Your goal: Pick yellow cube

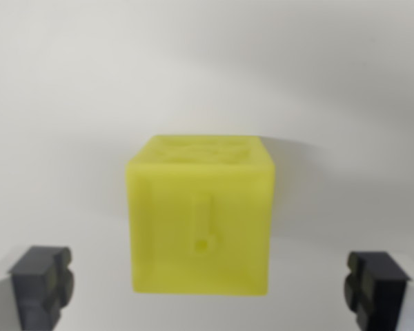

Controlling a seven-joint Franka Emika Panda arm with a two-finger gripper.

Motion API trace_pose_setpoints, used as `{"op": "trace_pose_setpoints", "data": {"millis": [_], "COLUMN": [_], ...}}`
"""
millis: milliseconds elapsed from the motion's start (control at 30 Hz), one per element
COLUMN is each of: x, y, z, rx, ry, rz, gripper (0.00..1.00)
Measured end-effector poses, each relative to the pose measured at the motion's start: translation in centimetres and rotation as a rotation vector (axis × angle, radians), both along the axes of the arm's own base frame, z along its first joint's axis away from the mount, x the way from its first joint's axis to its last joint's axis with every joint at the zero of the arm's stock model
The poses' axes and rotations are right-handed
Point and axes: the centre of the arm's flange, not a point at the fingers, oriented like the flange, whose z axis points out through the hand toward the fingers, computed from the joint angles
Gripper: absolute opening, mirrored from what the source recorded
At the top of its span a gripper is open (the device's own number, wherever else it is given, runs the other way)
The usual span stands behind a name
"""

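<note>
Two dark fingertips (pixel 41 284) sit at the bottom corners of the wrist view, one at the wrist view's left and one at the wrist view's right — the gripper (pixel 208 286) is spread wide, jaws well apart and holding nothing. Both fingertips appear at about the same height in the frame, so the gripper looks level with respect to the camera. Each tip is blocky and dark grey, with a stepped profile; fine detail is lost to blur.

Yellow cube (pixel 200 219) rests on the pale desk (pixel 69 124), centred between the two fingertips and touching neither. Clear gaps of bare desk show on both sides of it. It stands upright, with its front face square to the camera and its top face visible as a narrow band above.

Colour is a bright lime-yellow, slightly translucent-looking at the edges. Front face carries a recessed exclamation mark — a vertical bar with a dot under it. Top face shows some raised or embossed pattern, too blurred to read. A soft shadow falls to the cube's right in the wrist view.
</note>
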Motion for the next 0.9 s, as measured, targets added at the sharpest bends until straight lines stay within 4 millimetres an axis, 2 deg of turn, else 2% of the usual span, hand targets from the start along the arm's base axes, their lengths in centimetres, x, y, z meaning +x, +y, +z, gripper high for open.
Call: {"op": "trace_pose_setpoints", "data": {"millis": [700, 867, 900], "x": [-0.3, -0.4, -0.4], "y": [0.2, 0.3, 0.3], "z": [-5.2, -5.7, -5.7], "rx": [-0.001, -0.002, -0.002], "ry": [0.002, 0.002, 0.001], "rz": [0.015, 0.018, 0.019], "gripper": [1.0, 1.0, 0.0]}}
